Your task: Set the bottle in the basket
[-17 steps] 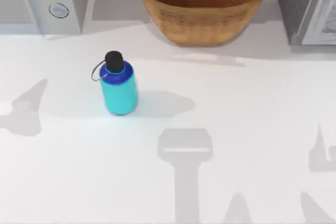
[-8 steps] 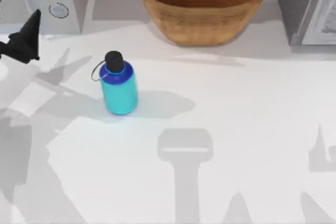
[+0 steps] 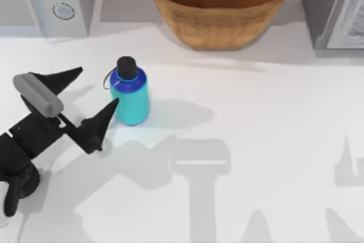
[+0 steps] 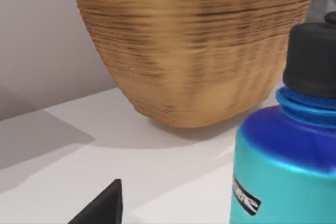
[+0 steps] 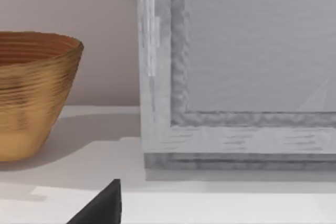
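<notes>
The turquoise bottle (image 3: 130,98) stands upright left of the table's middle, with a dark blue shoulder, a black cap and a thin loop strap. My left gripper (image 3: 98,87) is open just to its left. One fingertip (image 3: 112,106) is close to the bottle's lower side and the other points past its far side, with nothing held. In the left wrist view the bottle (image 4: 286,171) is near, and the basket (image 4: 199,56) stands behind it. The tan woven basket (image 3: 219,7) sits at the back centre. A dark fingertip (image 5: 105,205) of my right gripper shows, well off to one side.
A grey appliance with two round knobs (image 3: 57,1) stands at the back left. A grey box-like appliance (image 3: 335,7) stands at the back right, next to the basket (image 5: 31,93). Bare white tabletop (image 3: 256,140) lies in front of the basket.
My left arm has swung in from the far left edge toward the bottle, and its open fingers have come down beside it. The bottle has barely shifted.
</notes>
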Available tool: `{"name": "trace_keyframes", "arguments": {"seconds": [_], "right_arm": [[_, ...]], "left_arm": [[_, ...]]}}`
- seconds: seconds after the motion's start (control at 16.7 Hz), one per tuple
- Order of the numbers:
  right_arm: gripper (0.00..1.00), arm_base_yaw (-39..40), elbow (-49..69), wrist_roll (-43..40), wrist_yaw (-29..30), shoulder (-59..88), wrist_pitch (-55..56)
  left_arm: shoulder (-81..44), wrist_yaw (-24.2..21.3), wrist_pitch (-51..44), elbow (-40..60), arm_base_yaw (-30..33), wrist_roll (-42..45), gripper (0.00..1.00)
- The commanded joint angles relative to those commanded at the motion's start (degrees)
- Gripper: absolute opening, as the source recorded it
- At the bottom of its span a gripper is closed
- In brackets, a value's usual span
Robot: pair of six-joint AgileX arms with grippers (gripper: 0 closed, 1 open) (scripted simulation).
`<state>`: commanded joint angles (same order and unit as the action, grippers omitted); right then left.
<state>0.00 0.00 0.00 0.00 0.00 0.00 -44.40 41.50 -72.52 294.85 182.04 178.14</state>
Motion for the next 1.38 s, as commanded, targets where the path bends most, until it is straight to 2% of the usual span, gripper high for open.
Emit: {"name": "trace_keyframes", "arguments": {"seconds": [0.72,1.38], "right_arm": [[1.00,0.0,0.0,0.0,0.0,0.0,0.0],[1.00,0.0,0.0,0.0,0.0,0.0,0.0]], "left_arm": [[-1.0,-0.2,1.9,0.3,1.2,0.7,1.00],[1.3,-6.2,8.1,-7.9,7.2,0.9,1.00]]}}
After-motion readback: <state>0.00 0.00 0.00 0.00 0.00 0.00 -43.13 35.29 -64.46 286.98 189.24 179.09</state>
